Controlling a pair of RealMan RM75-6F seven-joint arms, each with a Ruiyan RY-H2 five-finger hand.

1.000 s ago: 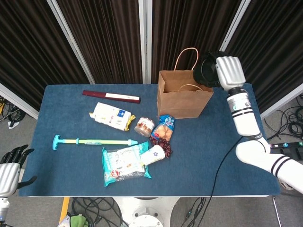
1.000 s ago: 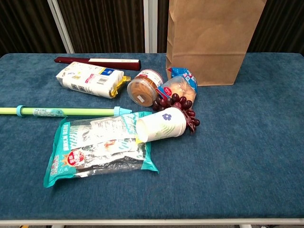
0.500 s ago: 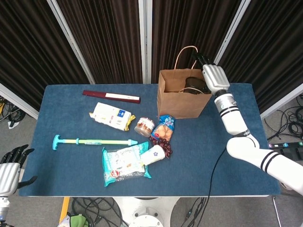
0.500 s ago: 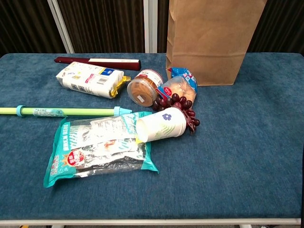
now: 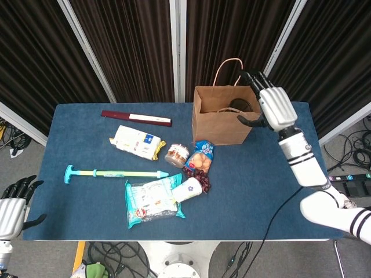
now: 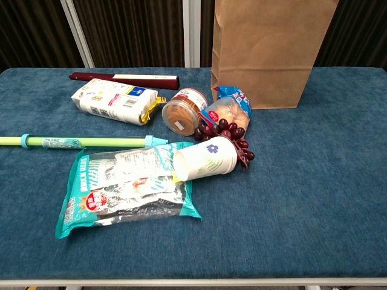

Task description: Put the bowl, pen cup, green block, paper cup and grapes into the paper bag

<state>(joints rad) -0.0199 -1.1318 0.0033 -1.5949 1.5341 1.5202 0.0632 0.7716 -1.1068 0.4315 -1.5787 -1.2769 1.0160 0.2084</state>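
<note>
Since the earlier frames, a dark round object that was carried above the paper bag (image 5: 225, 116) by the right hand (image 5: 272, 106) has been let go: it is now seen lying inside the bag's open mouth, near the upper right of the head view, and the hand has been drawn back to the bag's right rim with its fingers spread and nothing held. The dark object is judged to be the pen cup (image 5: 238, 105) or the bowl; which of the two cannot be told from these views. No green block is seen on the table, so it is presumably already bagged. Two task items are judged to be left outside: the paper cup (image 6: 204, 158) and the grapes (image 6: 225, 130). In the chest view the paper cup is seen lying on its side just below the centre, its long axis running left to right, its base pointed to the left and resting on the edge of a teal snack packet (image 6: 124, 190), its open mouth touching the grapes to the right. The grapes are bunched between the cup and a blue snack pouch (image 6: 229, 109), below the bag. The left hand (image 5: 13, 207) is seen at the lower left edge of the head view, off the table, fingers loosely apart and empty.
</note>
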